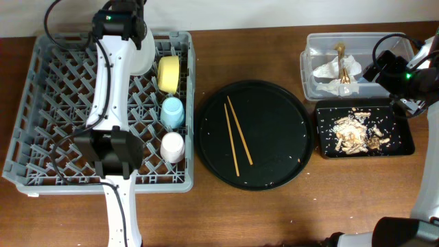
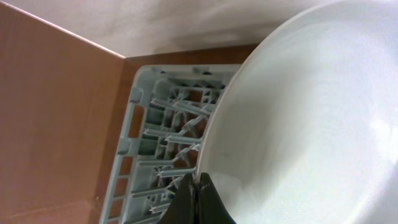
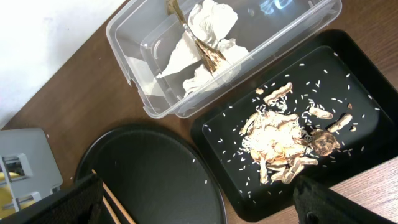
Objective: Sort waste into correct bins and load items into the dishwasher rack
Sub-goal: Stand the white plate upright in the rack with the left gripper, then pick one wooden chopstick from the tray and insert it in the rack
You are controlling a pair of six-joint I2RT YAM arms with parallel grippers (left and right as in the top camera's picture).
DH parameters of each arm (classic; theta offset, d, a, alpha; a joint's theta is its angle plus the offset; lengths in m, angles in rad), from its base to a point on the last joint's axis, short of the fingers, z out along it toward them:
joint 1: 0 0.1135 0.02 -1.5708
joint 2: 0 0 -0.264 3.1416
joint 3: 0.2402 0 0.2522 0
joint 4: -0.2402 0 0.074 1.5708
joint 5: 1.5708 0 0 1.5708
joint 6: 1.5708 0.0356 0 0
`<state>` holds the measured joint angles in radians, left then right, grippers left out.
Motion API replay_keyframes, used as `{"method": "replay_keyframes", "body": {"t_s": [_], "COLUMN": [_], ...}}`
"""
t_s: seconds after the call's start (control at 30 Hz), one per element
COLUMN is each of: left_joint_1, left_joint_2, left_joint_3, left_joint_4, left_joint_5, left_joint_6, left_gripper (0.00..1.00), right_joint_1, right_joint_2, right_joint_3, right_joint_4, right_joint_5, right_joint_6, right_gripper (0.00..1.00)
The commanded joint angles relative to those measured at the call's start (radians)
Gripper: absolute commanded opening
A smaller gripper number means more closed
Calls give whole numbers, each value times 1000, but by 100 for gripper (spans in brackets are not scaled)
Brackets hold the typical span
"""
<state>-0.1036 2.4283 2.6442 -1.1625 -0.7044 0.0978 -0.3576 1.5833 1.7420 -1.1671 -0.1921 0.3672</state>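
My left gripper point(image 2: 199, 190) is shut on the rim of the pale plate point(image 2: 305, 124) and holds it on edge over the far end of the grey rack point(image 1: 41, 103). The yellow bowl point(image 1: 168, 73), blue cup point(image 1: 173, 111) and pink cup point(image 1: 173, 146) sit in the rack. Two chopsticks point(image 1: 236, 134) lie on the round black tray point(image 1: 274, 110). The napkin point(image 3: 205, 25) and brown wrapper point(image 3: 208, 53) lie in the clear tub point(image 3: 298, 31). Food scraps point(image 3: 280, 137) lie in the black rectangular tray point(image 3: 348, 74). My right gripper point(image 3: 199, 211) is open and empty above these bins.
Rice grains are scattered across the black rectangular tray and the round tray point(image 3: 149, 174). A corner of the rack point(image 3: 25, 168) shows in the right wrist view. The left arm point(image 1: 110, 89) stretches over the rack's middle. Bare wood lies along the table's front.
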Motion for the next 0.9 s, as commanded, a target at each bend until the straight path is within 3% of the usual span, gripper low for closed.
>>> {"method": "replay_keyframes", "body": {"t_s": [0.0, 0.17, 0.23, 0.27, 0.37, 0.57, 0.6, 0.63, 0.67, 0.7, 0.73, 0.77, 0.8, 0.87], "left_joint_1": [-26, -151, -190, -195, -195, -193, -196, -198, -198, -200, -220, -270, -328, -413], "left_joint_2": [18, 18, 18, 18, 18, 13, 5, -9, -31, -49, -63, -62, -59, -59], "left_joint_3": [7, 7, 7, 7, 7, 24, 46, 87, 132, 150, 151, 151, 147, 112], "left_joint_4": [7, 6, 2, 2, -9, -15, -16, -34, -94, -163, -266, -404, -473, -503], "left_joint_5": [-29, -35, -61, -84, -161, -152, -120, 34, 362, 613, 730, 749, 753, 750], "left_joint_6": [19, 77, 77, 76, 76, 76, 76, 76, 76, 39, -66, -145, -147, -147], "left_gripper": [0, 1, 8, 0, 0, 1, 11, 31, 48, 48, 47, 46, 46, 46], "right_joint_1": [-3, -3, -3, -3, -3, -3, -3, -3, -3, -3, -3, -3, -3, -3], "right_joint_2": [0, 0, 1, 1, 0, 1, 1, 1, 1, 1, 1, 1, 1, 1], "right_joint_3": [-3, -3, -3, -3, -3, -3, -3, -3, -3, -3, -3, -3, -3, -3], "right_joint_4": [0, 0, 0, 0, 0, 0, 0, 0, 0, 0, 0, 0, 0, 0], "right_joint_5": [3, 3, 2, 3, 3, 3, 3, 2, 2, 3, 3, 3, 3, 3], "right_joint_6": [8, 8, 8, 8, 8, 8, 8, 8, 8, 8, 8, 8, 8, 8], "right_gripper": [98, 98, 98, 98, 98, 98, 99, 98, 98, 99, 99, 99, 98, 98]}}
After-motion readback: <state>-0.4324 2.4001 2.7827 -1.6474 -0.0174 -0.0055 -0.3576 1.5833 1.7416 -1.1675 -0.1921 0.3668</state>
